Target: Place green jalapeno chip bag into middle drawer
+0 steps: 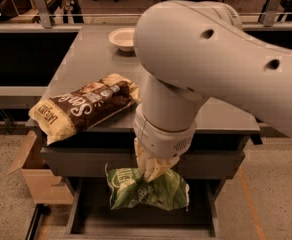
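Across the upper right and centre, a bulky pale robot arm [201,59], angled down past the front edge of the grey counter [91,64]. Below that edge, pulled out toward the camera, the middle drawer [74,211]: wide, shallow, with thin side walls and a dark flat floor. At the left on the floor, just beside the cabinet, an open cardboard box [36,176]. On the counter's front left corner, lying flat, a large brown-and-yellow chip bag [83,106], one end jutting over the edge. Under the arm's wrist, hanging in front of the cabinet and over the open drawer, the green jalapeno chip bag [158,194], crumpled, pale lettering at its upper left; lower edge close above the drawer floor, contact impossible to judge. At the bag's top, the gripper [153,173], pointing down, clamped on the crinkled upper fold and carrying the bag. Far back on the counter, well apart from both bags, a small white bowl [123,38].
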Tool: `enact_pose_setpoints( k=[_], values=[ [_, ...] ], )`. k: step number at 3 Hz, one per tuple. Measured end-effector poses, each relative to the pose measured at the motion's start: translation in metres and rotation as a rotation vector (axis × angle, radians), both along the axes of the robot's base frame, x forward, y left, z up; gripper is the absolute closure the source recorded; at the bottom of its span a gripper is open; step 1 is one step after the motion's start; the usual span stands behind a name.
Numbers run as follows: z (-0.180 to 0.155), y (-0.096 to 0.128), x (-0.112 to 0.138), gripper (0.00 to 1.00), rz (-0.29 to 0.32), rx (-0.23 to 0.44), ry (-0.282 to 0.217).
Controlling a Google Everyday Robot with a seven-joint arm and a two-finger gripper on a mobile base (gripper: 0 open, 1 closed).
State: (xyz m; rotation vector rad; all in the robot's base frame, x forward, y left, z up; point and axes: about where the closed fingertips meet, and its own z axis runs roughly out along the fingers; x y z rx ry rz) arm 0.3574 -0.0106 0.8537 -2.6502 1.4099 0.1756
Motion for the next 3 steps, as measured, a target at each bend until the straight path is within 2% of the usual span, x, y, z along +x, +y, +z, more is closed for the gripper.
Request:
enact_pose_setpoints(
  k=[1,2,3],
  values=[
    [0.0,0.0,0.0,1.0,0.0,0.0,0.0],
    [-0.042,-0.008,0.007,1.0,-0.017,-0.009,0.04],
    [-0.101,-0.017,0.016,1.0,-0.033,-0.029,0.082]
  ],
)
